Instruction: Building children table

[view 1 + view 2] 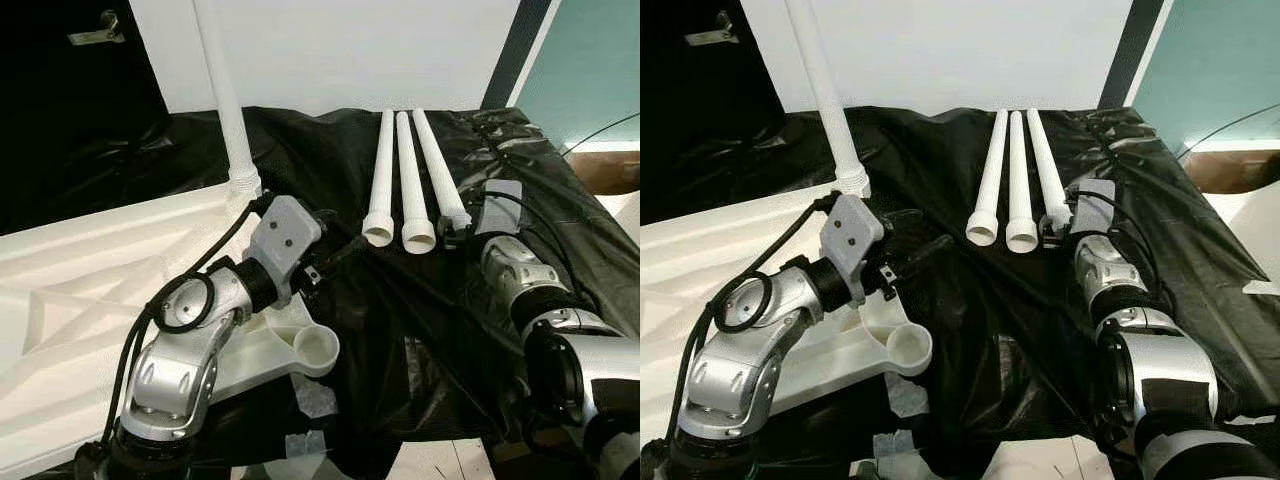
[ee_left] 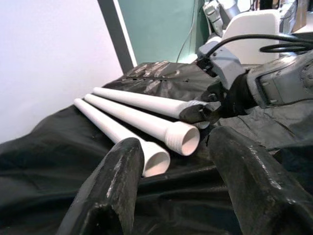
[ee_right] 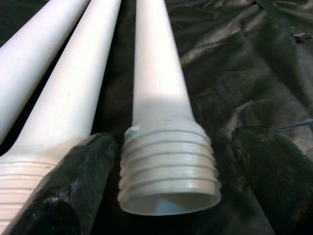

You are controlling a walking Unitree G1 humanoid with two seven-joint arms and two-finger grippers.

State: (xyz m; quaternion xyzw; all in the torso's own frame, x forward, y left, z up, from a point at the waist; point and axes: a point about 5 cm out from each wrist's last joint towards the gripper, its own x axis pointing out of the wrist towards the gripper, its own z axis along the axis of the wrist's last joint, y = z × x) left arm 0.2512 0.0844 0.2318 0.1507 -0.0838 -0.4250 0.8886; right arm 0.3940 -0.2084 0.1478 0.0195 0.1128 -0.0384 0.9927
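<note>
A: Left eye view first: what carries everything?
B: A table draped in crumpled black plastic sheet (image 1: 400,330), set against a white wall (image 1: 350,50), with a teal wall (image 1: 590,70) on the right and a dark door (image 1: 70,90) on the left.

A: And the biggest piece on it?
B: The white children's tabletop (image 1: 60,300), lying underside up on the left. One white leg (image 1: 225,90) already stands upright in its far corner socket. A near corner socket (image 1: 318,348) is open and has nothing in it.

A: The loose parts?
B: Three white legs (image 1: 400,170) lie side by side on the sheet, open threaded ends toward the robot, touching or nearly so.

A: Where is the right gripper?
B: The right gripper (image 3: 166,181) sits at the near end of the rightmost leg (image 1: 438,170). The right wrist view shows what the head views cannot: its two black fingers (image 3: 63,186) straddle the threaded end with a gap on each side, open and not holding it.

A: And the left gripper?
B: The left gripper (image 2: 171,191) hovers above the sheet between the tabletop and the legs, pointing at them. Its wrist view shows the fingers spread wide, with nothing between them, and the right gripper beyond at the third leg.
</note>
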